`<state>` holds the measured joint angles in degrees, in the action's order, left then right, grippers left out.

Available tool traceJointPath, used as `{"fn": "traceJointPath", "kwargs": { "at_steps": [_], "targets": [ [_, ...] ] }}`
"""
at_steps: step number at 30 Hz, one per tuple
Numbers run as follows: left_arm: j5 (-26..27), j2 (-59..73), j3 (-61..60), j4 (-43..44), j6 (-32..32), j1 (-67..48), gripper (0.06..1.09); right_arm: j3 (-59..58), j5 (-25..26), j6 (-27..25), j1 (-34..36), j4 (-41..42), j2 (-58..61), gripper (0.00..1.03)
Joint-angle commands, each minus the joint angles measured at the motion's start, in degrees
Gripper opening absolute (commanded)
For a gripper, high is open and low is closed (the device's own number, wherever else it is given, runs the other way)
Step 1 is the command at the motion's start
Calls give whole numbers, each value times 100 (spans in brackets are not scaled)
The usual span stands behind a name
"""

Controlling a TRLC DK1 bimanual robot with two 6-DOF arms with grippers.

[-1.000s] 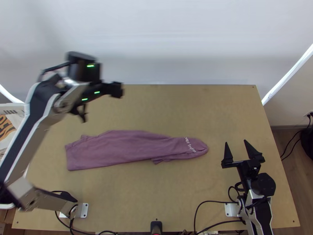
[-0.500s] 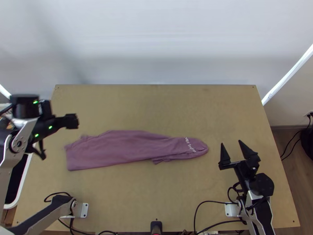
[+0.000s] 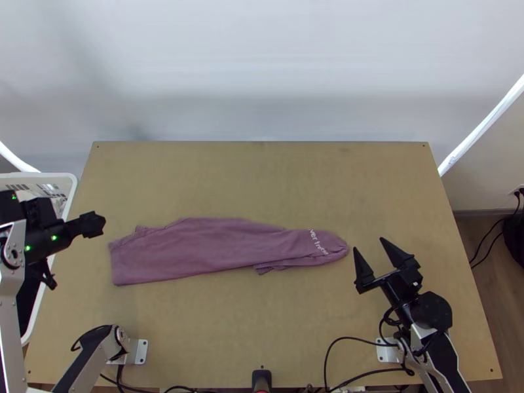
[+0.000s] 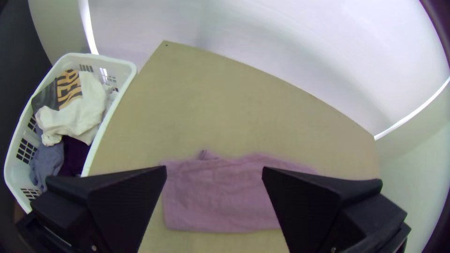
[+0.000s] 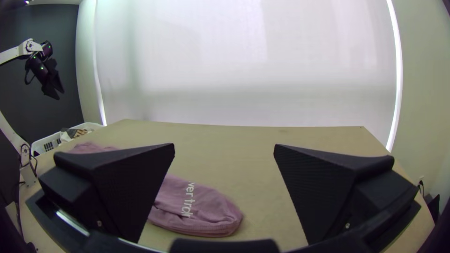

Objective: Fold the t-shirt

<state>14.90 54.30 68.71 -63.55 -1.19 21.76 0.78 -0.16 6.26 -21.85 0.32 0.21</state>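
Note:
The mauve t-shirt [image 3: 209, 249] lies as a long, flat folded strip across the table, its right end rounded, with white lettering near it. My left gripper [image 3: 72, 252] hangs at the left table edge, left of the shirt and over the basket's side. In the left wrist view my left gripper [image 4: 214, 171] is open, with nothing between its fingers. Just right of the shirt's rounded end, my right gripper [image 3: 369, 245] stands open and empty. The right wrist view shows my right gripper [image 5: 225, 147] spread wide, the lettered end of the shirt [image 5: 197, 211] beyond it.
A white laundry basket [image 4: 110, 117] holding several garments stands against the table's left edge. Bare wood of the table [image 3: 262, 177] stretches behind the shirt and in front of it. Black cables [image 3: 327, 354] run along the near edge. A pale wall rises behind the table.
My left gripper has moved left and toward the near side, from above the table's back left part to the basket side. My right gripper has shifted slightly left. The shirt has not moved.

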Motion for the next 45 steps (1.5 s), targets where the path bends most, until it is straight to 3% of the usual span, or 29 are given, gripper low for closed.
{"fn": "traceJointPath", "kwargs": {
  "at_steps": [1, 3, 6, 15, 20, 28, 33, 37, 41, 45],
  "targets": [
    [172, -218, -367, -44, 102, 101, 105, -25, 113, 165, 93, -111, -30, 99],
    [216, -306, -472, -17, 49, 101, 105, 10, 113, 182, 163, -128, -47, 99],
    [277, -385, -595, 27, -118, 101, 105, 335, 122, -345, 181, -673, 41, 99],
    [523, -1256, -1782, 686, -619, 92, 105, 1039, 69, -2155, -1006, -1130, 946, 99],
    [532, -1484, -2195, 853, -610, 127, 105, 1417, 69, -3456, -1463, -2194, 1078, 99],
    [664, -1537, -2485, 1266, -689, 136, 105, 1504, 78, -4572, -1894, -3582, 893, 99],
    [673, -1528, -2599, 1345, -698, 127, 105, 1408, 166, -4739, -2245, -3468, 1069, 99],
    [681, -1581, -2670, 1345, -698, 136, 105, 1285, 429, -4801, -2570, -3178, 1377, 90],
    [681, -1686, -2757, 1345, -698, 136, 105, 1214, 438, -4801, -2605, -2835, 1693, 74],
    [681, -1739, -2801, 1319, -698, 144, 105, 1109, 438, -4792, -2597, -2545, 2062, 74]
  ]
}}
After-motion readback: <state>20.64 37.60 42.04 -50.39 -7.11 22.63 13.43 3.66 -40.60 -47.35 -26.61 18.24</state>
